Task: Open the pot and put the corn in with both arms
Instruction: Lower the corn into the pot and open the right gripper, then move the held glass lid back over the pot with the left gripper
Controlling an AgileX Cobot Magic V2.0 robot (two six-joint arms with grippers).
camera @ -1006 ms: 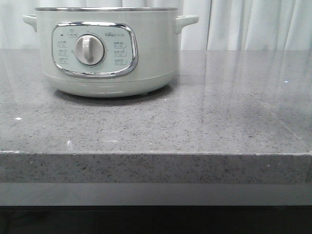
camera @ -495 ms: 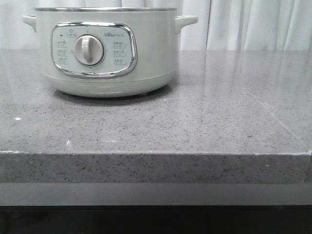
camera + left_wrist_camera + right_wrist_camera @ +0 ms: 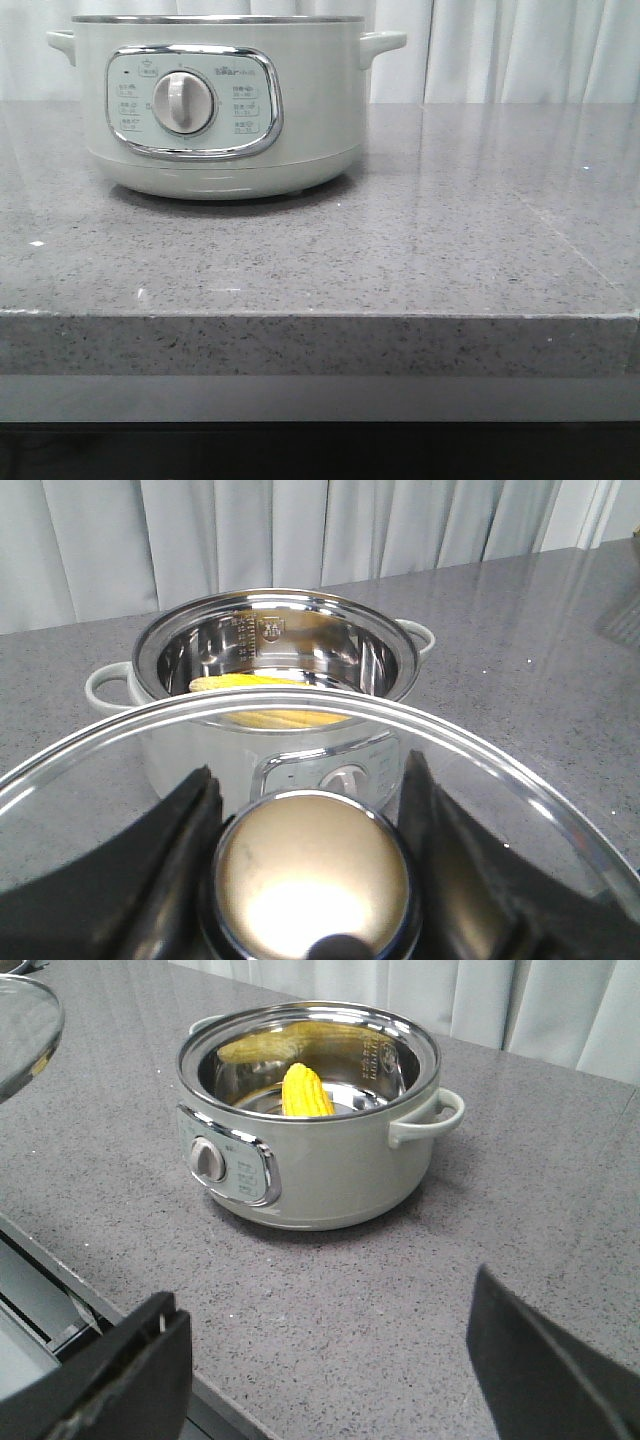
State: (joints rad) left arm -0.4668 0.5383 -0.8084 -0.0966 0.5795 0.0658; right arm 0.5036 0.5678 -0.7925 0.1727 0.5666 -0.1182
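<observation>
The pale grey-green pot (image 3: 215, 110) stands at the back left of the grey counter, uncovered, with its metal rim showing. It also shows in the left wrist view (image 3: 275, 695) and the right wrist view (image 3: 320, 1120). The yellow corn (image 3: 305, 1092) lies inside the pot; in the left wrist view the corn (image 3: 255, 685) shows partly behind the lid's edge. My left gripper (image 3: 312, 865) is shut on the round knob (image 3: 312, 875) of the glass lid (image 3: 520, 780), held in front of and above the pot. My right gripper (image 3: 330, 1360) is open and empty, above the counter's front edge. Neither gripper shows in the front view.
The grey speckled counter (image 3: 420, 240) stretches right of the pot, with its front edge (image 3: 320, 318) near me. White curtains (image 3: 520, 50) hang behind. The lid's edge (image 3: 25, 1035) shows in the right wrist view, to the side of the pot.
</observation>
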